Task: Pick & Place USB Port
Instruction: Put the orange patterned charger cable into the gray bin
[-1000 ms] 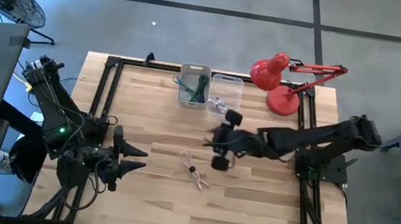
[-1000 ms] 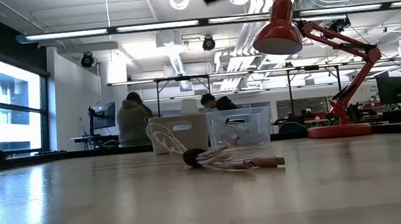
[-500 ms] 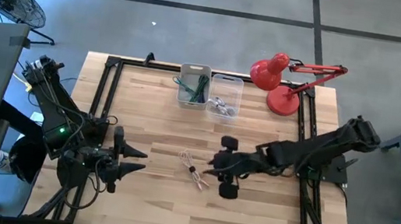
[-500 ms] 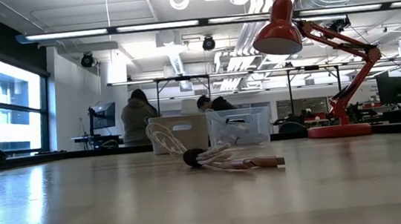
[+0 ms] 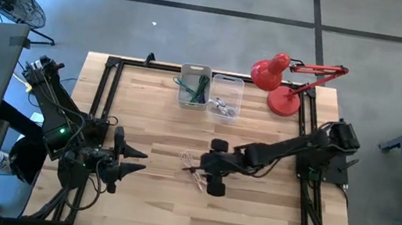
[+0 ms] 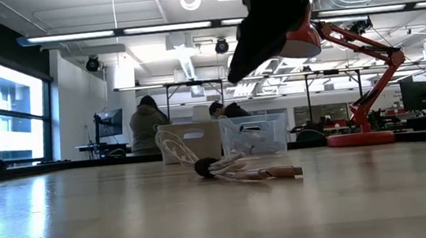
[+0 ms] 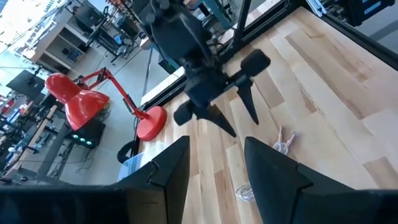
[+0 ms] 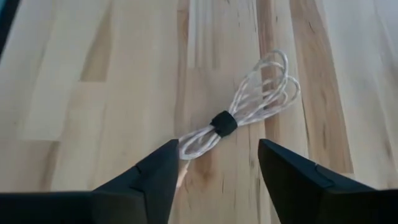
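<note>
Right tool (image 5: 203, 170) is hovering open-fingered above the coiled white USB cable (image 5: 194, 167), which is lying at the centre of the wooden surface (image 5: 160, 122), its black tie (image 8: 223, 123) just ahead of the fingertips. Left tool (image 5: 139, 159), at 9 o'clock, is waiting open. No writing is legible.

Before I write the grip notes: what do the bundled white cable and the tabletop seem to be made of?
The bundled white cable looks like matte, braided fabric-sheathed cord, looped and cinched by a dark band, possibly fabric. The pale wooden tabletop shows joined planks with visible grain and a satin sheen. The right gripper hovers over it, jaws open.
</note>
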